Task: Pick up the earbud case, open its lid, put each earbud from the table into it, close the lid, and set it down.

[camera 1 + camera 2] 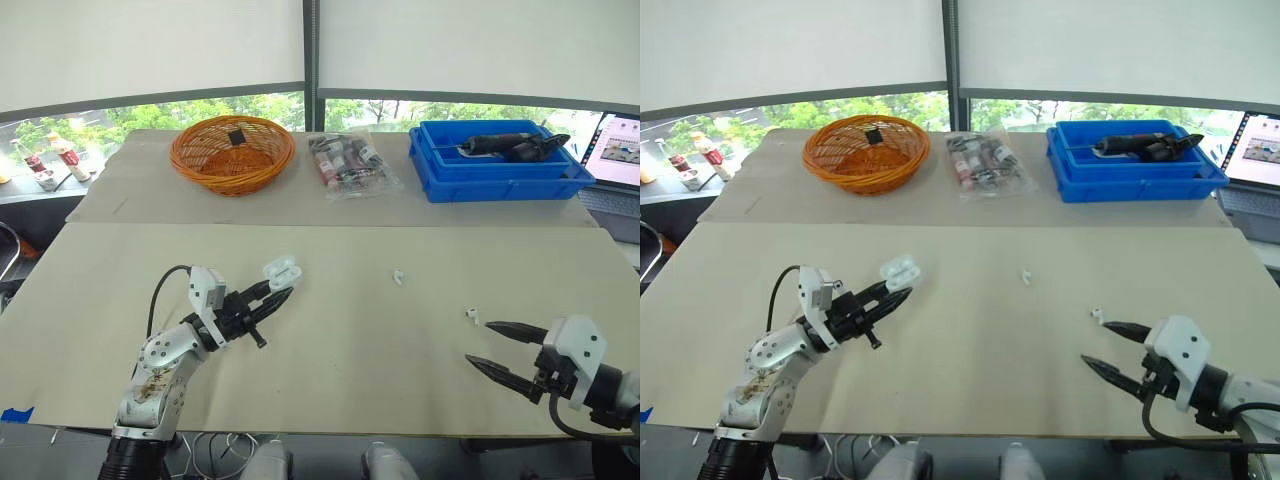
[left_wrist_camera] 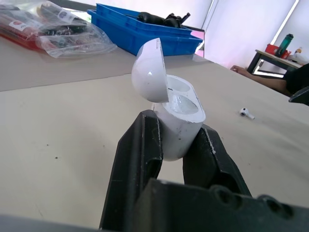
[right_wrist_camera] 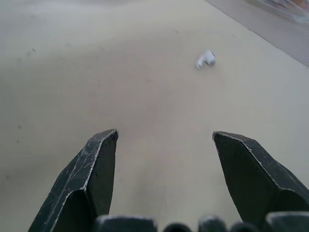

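Left wrist view: left gripper [image 2: 176,124] holds open earbud case [image 2: 183,112]; right gripper [image 1: 478,342] wide; your pinch may flick earbud [image 1: 472,314] at its 12 o'clock.

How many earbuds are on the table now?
2. One earbud lies near the table middle; a second earbud lies just ahead of the open right gripper. The case in the left gripper is open, sockets empty.
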